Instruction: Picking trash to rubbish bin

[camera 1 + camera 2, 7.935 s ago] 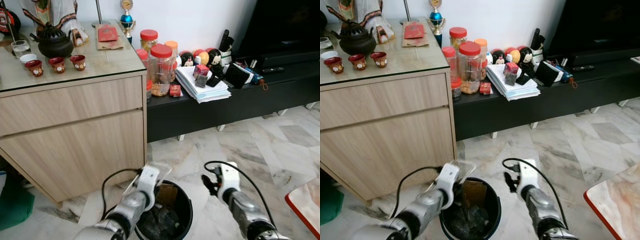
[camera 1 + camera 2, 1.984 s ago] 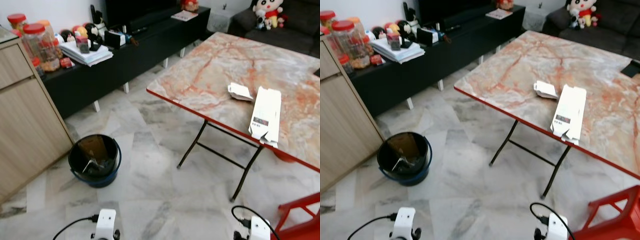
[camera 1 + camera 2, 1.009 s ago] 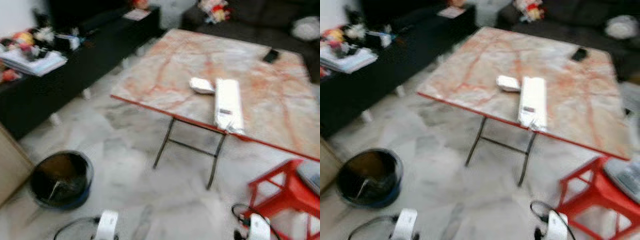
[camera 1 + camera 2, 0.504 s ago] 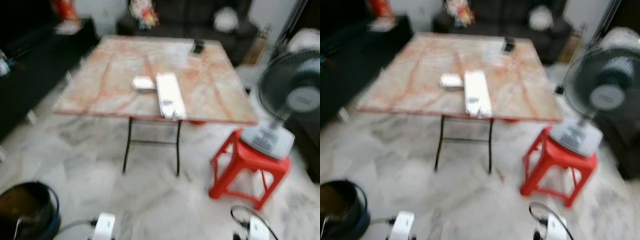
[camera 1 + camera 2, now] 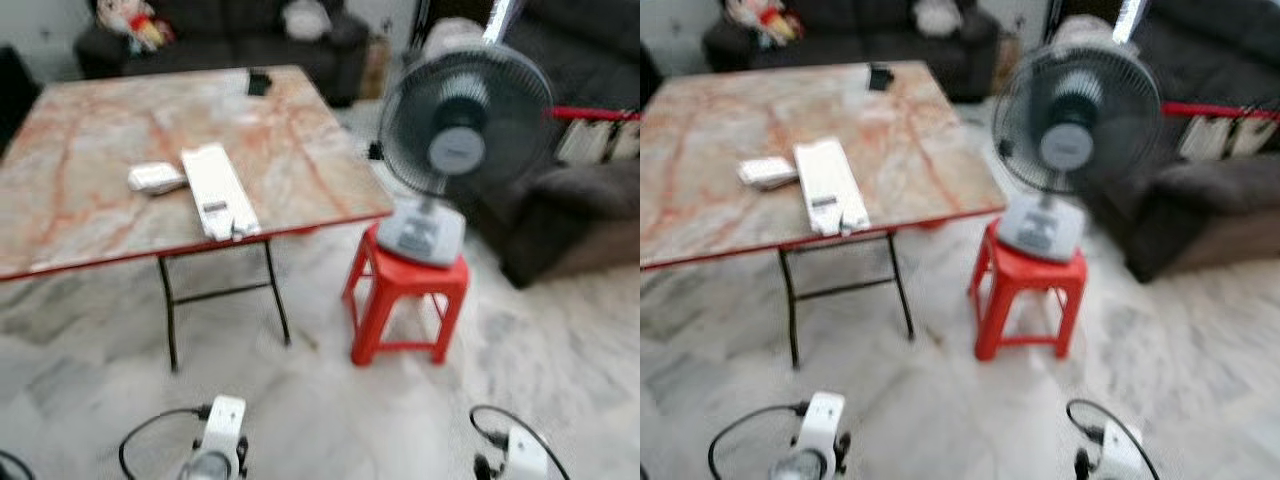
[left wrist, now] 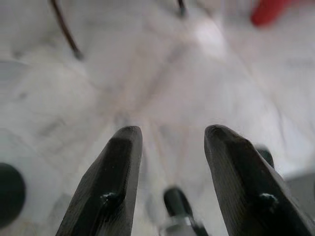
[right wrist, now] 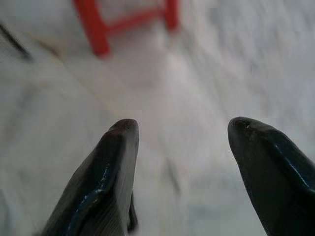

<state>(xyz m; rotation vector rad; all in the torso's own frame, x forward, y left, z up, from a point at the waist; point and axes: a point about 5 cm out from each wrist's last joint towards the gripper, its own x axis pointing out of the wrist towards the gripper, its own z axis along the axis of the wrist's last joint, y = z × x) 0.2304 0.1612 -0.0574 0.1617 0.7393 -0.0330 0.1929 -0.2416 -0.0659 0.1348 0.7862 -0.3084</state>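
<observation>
A long flattened white carton (image 5: 220,190) lies on the marble-topped folding table (image 5: 90,130), near its front edge. A smaller white crumpled piece (image 5: 155,177) sits just left of it. Both arms hang low at the bottom of the eye views, left wrist (image 5: 222,440) and right wrist (image 5: 520,455). In the left wrist view my left gripper (image 6: 170,140) is open over the marble floor, holding nothing. In the right wrist view my right gripper (image 7: 179,132) is open too, with the red stool's legs (image 7: 128,22) beyond it.
A grey fan (image 5: 455,140) stands on a red plastic stool (image 5: 405,300) right of the table. A dark sofa (image 5: 570,200) is at the right and another (image 5: 220,40) behind the table. A black phone (image 5: 258,82) lies on the table's far side. The views are blurred.
The camera has swung right: the bin has left the picture, the table has slid left, and the fan, stool and sofa have come into view. Both arms stay hanging.
</observation>
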